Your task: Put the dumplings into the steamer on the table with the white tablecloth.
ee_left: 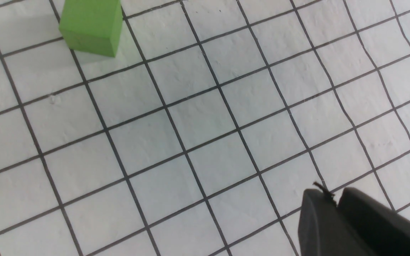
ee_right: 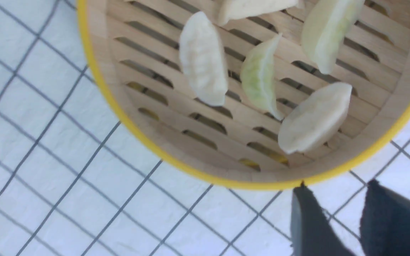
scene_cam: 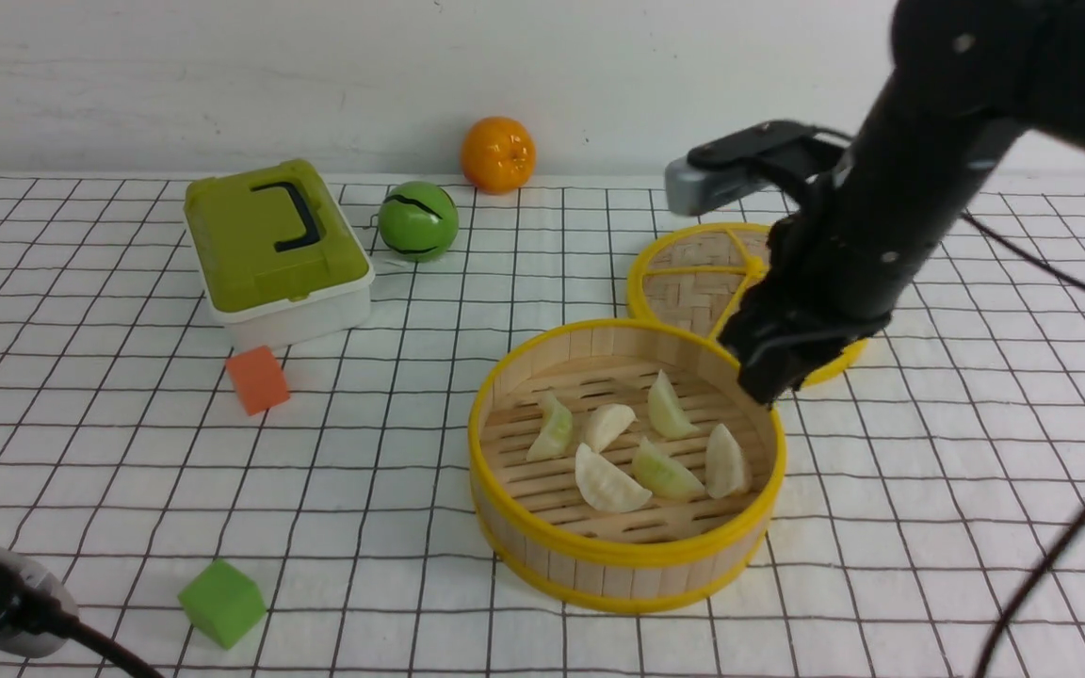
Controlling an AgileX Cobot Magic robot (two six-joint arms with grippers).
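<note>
Dumplings: all six you can see lie inside the steamer, three whitish (scene_cam: 611, 480) and three pale green (scene_cam: 667, 471), spread over its slatted floor.
Steamer: your round basket (scene_cam: 632, 579) stands upright on the surface, right of the middle and towards the near edge, its yellow-rimmed top open.
Right hand: it hangs (ee_right: 335, 185) by the steamer's rim on the right side, partly open, with a gap between its fingertips and nothing in them. You can't tell from these views whether it touches the rim.
Left hand: your other one (ee_left: 331, 197) is over the cloth near the near left corner, its fingertips together and holding nothing.
Woven lid: it lies (scene_cam: 693, 292) behind the steamer, towards the far edge and right of the middle, partly hidden from you by the right arm (scene_cam: 882, 198).
Lidded box: white with a green top (scene_cam: 283, 240), it sits in the far left part.
Orange cube: you have it (scene_cam: 258, 379) just in front of the box.
Green cube: this one (scene_cam: 222, 603) is near the near edge, left of the steamer.
Green ball: it rests (scene_cam: 418, 221) right of the box, near the far edge.
Orange ball: look for it (scene_cam: 498, 155) at the far edge.
Surface: white tablecloth with a thin black grid (scene_cam: 364, 527).
</note>
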